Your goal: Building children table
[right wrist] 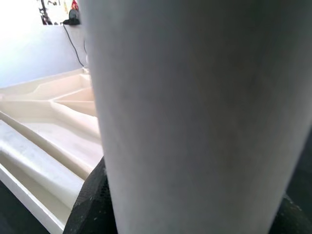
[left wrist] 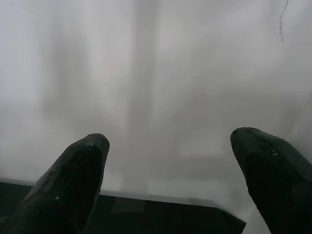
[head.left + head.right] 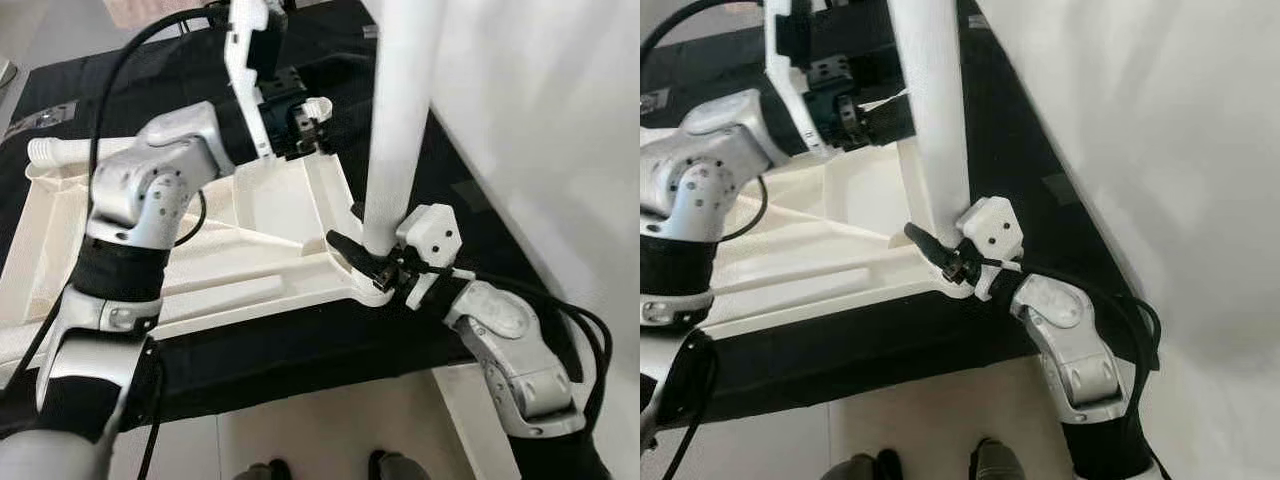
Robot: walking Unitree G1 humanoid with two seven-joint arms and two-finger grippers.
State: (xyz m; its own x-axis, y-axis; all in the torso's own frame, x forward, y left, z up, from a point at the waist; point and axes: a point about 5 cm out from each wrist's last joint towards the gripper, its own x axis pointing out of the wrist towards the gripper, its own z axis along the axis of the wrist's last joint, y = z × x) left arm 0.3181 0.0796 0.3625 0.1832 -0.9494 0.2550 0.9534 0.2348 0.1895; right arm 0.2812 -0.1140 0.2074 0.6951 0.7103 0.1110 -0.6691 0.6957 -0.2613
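The white table top (image 3: 270, 215) lies upside down on a black cloth (image 3: 300, 350), its ribbed underside facing up. A white table leg (image 3: 395, 120) stands upright in the near right corner socket. My right gripper (image 3: 375, 262) is shut around the base of that leg; in the right wrist view the leg (image 1: 195, 112) sits between the black fingertips (image 1: 87, 204). My left gripper (image 3: 310, 125) hovers over the far edge of the table top, open, with nothing between its fingers (image 2: 73, 180). It faces a blurred white surface.
Another white leg (image 3: 45, 150) with a threaded end lies at the far left corner of the table top. A white wall (image 3: 540, 120) rises close on the right. Pale floor (image 3: 320, 430) and my feet (image 3: 385, 465) show at the near edge.
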